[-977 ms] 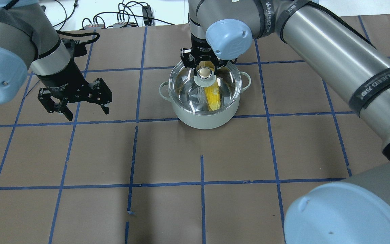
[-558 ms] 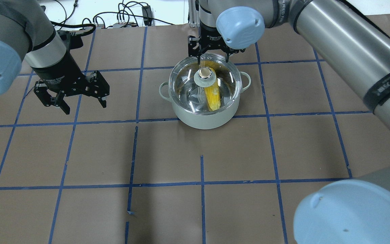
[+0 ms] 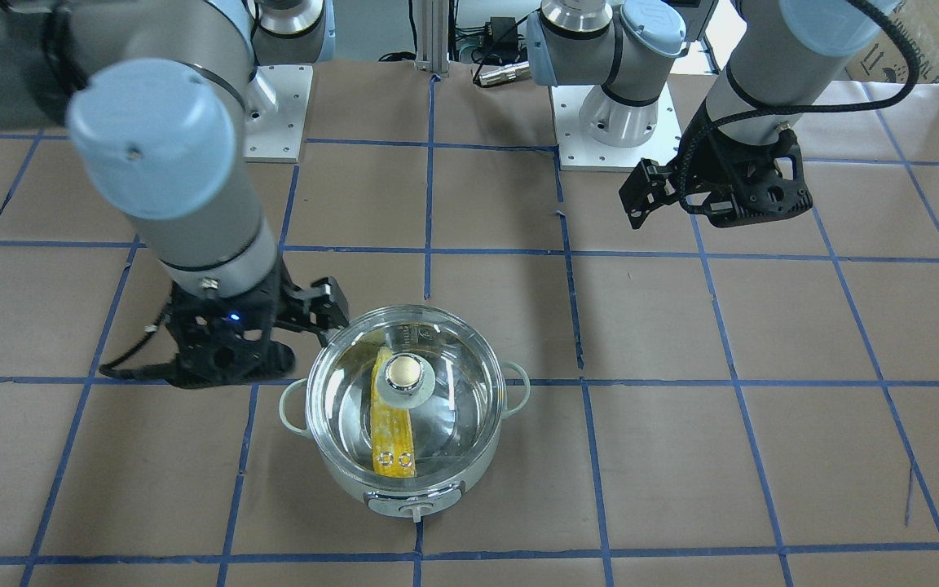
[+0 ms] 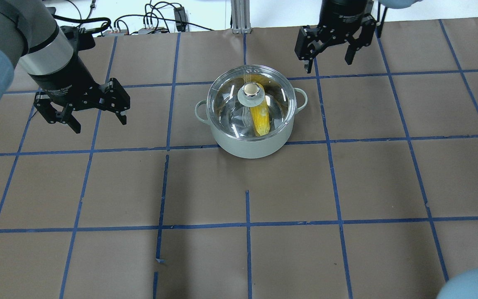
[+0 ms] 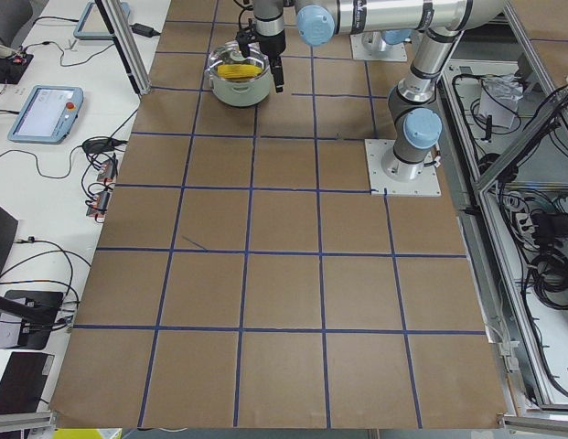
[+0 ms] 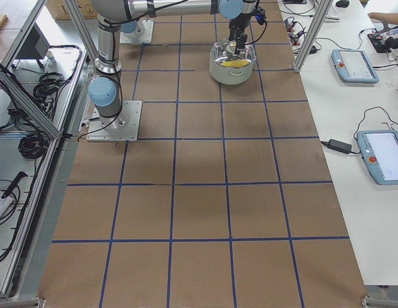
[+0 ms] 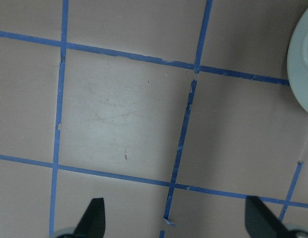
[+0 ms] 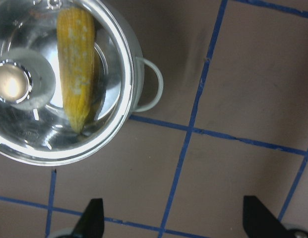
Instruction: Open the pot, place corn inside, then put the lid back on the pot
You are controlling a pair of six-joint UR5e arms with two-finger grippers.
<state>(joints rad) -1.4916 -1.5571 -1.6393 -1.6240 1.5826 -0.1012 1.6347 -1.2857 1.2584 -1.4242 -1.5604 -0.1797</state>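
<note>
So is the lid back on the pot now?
On: the lid sits level across the pot rim, corn visible beneath the glass.

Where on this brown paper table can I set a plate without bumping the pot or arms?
The widest bare stretch of the brown table is the rows on the robot's side of the pale mint round pot. The squares on the pot's right-arm side are bare. Tighter: beneath the open left gripper, and beyond the pot by the open right gripper.

— What covers the table (image 4: 388, 182)?
— Brown paper (image 4: 98, 187), gridded with blue tape (image 4: 247, 224); some strips stop short.
— Beyond it?
— Tangled cables (image 4: 156, 16) at the far edge, and pendants (image 6: 354, 65) on a white bench (image 6: 378, 218).
</note>
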